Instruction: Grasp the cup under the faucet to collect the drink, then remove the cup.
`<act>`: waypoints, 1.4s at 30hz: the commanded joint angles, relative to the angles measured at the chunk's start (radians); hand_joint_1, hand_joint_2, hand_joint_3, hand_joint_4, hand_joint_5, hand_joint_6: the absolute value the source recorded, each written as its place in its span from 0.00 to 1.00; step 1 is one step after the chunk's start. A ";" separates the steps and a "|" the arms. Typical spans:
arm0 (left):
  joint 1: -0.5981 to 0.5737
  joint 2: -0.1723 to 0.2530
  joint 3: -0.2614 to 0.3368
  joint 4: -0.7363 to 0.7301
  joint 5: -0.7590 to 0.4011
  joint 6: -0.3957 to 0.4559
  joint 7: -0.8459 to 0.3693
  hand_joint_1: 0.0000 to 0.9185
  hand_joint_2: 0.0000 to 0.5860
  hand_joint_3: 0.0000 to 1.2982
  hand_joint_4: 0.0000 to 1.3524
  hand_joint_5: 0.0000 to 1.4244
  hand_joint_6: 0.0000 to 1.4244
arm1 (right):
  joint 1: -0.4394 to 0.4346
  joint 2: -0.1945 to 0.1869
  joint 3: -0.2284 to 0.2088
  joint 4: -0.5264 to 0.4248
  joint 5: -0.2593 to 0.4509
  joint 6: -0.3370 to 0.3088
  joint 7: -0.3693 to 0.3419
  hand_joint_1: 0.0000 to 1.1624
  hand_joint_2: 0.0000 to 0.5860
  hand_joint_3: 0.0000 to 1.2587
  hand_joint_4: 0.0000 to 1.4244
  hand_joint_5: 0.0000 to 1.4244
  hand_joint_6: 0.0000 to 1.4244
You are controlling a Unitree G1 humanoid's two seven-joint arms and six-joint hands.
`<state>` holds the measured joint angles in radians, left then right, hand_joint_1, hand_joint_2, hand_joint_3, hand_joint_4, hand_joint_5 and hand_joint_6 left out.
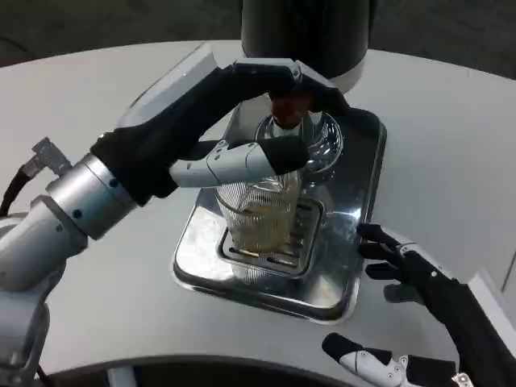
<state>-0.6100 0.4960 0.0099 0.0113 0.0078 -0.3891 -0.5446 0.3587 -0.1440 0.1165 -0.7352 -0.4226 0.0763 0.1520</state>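
A clear ribbed cup [262, 218] stands upright on the grate of a chrome drip tray [339, 282], holding amber drink. Above it is the chrome faucet [322, 141] with a red handle [286, 105]. My left hand [242, 113] reaches in from the left. Its black fingers [282, 76] curl over the red handle, and its white thumb [234, 161] lies across just above the cup's rim, hiding that rim. My right hand [435, 314] is open at the lower right, fingers spread beside the tray's right edge and touching nothing.
The dark dispenser body [306, 32] rises at the back behind the faucet. The white round table [97, 81] extends on both sides of the tray; its front edge runs close to my right hand.
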 commanded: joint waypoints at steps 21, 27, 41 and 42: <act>0.028 0.023 -0.034 0.013 0.030 -0.002 0.009 0.00 0.10 0.40 0.28 0.28 0.17 | -0.196 0.112 0.049 0.368 0.115 -0.189 -0.192 0.77 0.29 0.12 0.14 0.18 0.20; 0.023 0.021 -0.040 0.019 0.032 -0.002 0.014 0.00 0.10 0.40 0.29 0.28 0.17 | -0.247 0.134 0.052 0.426 0.117 -0.212 -0.225 0.78 0.28 0.13 0.13 0.18 0.19; 0.001 0.014 -0.054 0.054 0.041 -0.012 0.027 0.00 0.10 0.40 0.29 0.28 0.17 | -0.357 0.183 0.054 0.526 0.118 -0.241 -0.284 0.79 0.27 0.12 0.08 0.13 0.18; 0.000 0.014 -0.055 0.056 0.041 -0.013 0.028 0.00 0.10 0.40 0.29 0.28 0.17 | -0.362 0.184 0.055 0.531 0.118 -0.242 -0.286 0.79 0.26 0.12 0.08 0.12 0.17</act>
<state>-0.6264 0.4989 -0.0235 0.0427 0.0142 -0.4039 -0.5025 0.0041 0.0312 0.1664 -0.2235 -0.3074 -0.1418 -0.1209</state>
